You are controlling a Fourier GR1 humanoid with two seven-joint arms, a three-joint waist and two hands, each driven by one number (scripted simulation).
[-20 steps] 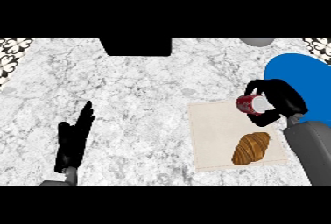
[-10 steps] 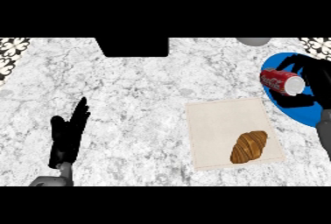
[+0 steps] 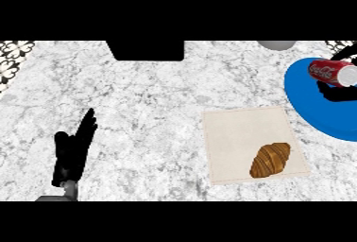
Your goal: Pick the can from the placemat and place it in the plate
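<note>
The red can (image 3: 330, 72) is tilted on its side above the blue plate (image 3: 311, 106) at the right edge of the head view. My right hand (image 3: 336, 92) is mostly cut off by that edge. Its dark fingers curl under and behind the can, holding it over the plate's far part. The beige placemat (image 3: 241, 134) lies left of the plate and bears only a croissant (image 3: 270, 159). My left hand (image 3: 72, 152) rests open at the lower left, fingers straight and pointing up the counter, far from the can.
A black block (image 3: 148, 49) stands at the counter's back edge in the middle. A grey round object (image 3: 277, 45) sits at the back right. A patterned area (image 3: 14, 54) marks the far left corner.
My right hand has carried the can off the placemat, up and to the right, over the blue plate. The left hand has barely shifted.
</note>
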